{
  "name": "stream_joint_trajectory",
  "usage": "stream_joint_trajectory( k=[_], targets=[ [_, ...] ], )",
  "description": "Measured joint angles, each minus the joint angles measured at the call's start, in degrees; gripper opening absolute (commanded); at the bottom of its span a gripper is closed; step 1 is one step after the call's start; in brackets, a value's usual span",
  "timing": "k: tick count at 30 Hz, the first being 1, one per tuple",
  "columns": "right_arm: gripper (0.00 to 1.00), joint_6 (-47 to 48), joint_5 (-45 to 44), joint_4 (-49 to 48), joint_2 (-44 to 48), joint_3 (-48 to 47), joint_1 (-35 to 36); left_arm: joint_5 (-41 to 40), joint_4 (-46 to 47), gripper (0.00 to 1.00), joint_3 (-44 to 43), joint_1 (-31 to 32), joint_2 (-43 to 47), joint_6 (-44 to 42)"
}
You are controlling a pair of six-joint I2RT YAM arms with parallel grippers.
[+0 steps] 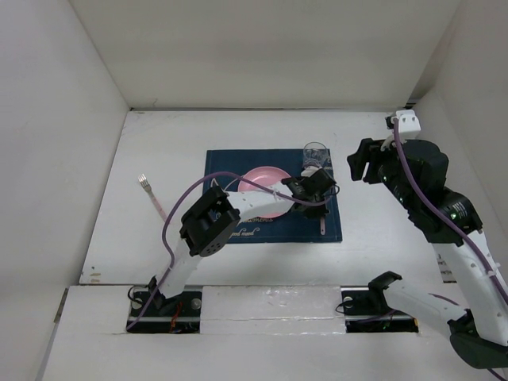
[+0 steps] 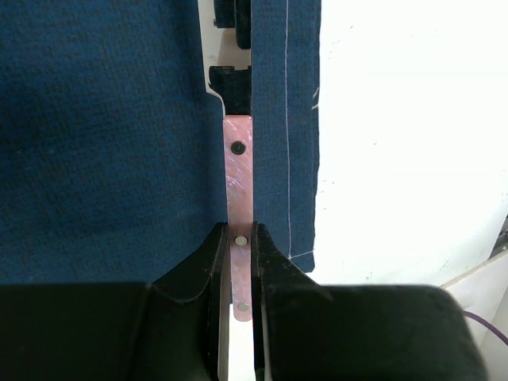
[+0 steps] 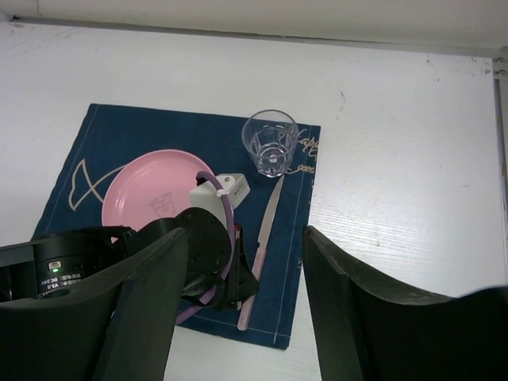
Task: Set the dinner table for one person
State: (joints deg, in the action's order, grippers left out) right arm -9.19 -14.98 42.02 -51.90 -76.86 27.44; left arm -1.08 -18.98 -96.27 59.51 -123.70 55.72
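On the white dinner table (image 1: 167, 143) lies a navy placemat (image 1: 230, 163) with a pink plate (image 1: 266, 176) and a clear glass (image 1: 316, 153). A pink-handled knife (image 2: 239, 178) lies along the mat's right edge, blade toward the glass, and also shows in the right wrist view (image 3: 268, 214). My left gripper (image 2: 240, 235) is down over the mat with its fingers closed on the knife's handle; in the top view (image 1: 315, 190) only the handle end (image 1: 323, 225) shows. My right gripper (image 3: 242, 236) is open and empty, raised right of the mat (image 1: 359, 163).
A pink-handled fork (image 1: 152, 197) lies on the table left of the mat. White walls enclose the table at the left, back and right. The left arm (image 1: 238, 208) crosses the mat's front, its purple cable looping over the plate.
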Motion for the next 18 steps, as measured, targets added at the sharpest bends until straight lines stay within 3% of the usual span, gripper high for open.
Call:
stream_joint_trajectory(
  k=[18],
  targets=[
    [0.66,0.00,0.98,-0.04,0.59,0.98,0.00,1.11,-0.52,0.00,-0.24,0.17,-2.03,2.40]
  ],
)
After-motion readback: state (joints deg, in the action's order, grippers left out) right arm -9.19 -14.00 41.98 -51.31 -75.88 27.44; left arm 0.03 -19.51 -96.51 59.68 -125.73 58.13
